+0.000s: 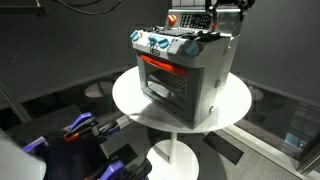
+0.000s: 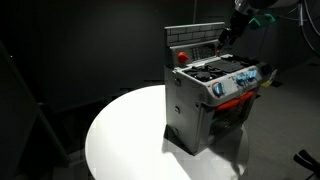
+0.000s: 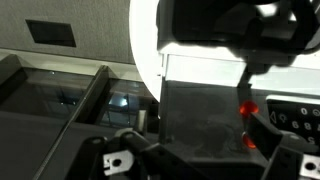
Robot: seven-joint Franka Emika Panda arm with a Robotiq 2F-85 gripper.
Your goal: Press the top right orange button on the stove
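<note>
A toy stove stands on a round white table in both exterior views [image 1: 185, 75] [image 2: 212, 95]. A red-orange button [image 1: 172, 18] [image 2: 181, 56] sits on its upright back panel. My gripper [image 1: 214, 22] [image 2: 228, 36] hangs just above the rear of the stove top, at the far end of the panel from that button. In the wrist view the gripper [image 3: 210, 160] has its dark fingers spread apart and empty. Two glowing orange spots [image 3: 247, 108] [image 3: 250, 142] show beside the right finger, against the grey stove panel [image 3: 200, 110].
The white table [image 1: 130, 100] [image 2: 120, 140] has bare surface around the stove. Knobs and an orange oven door handle are on the stove front [image 1: 160, 62] [image 2: 240, 100]. Dark floor and clutter lie below the table [image 1: 80, 130].
</note>
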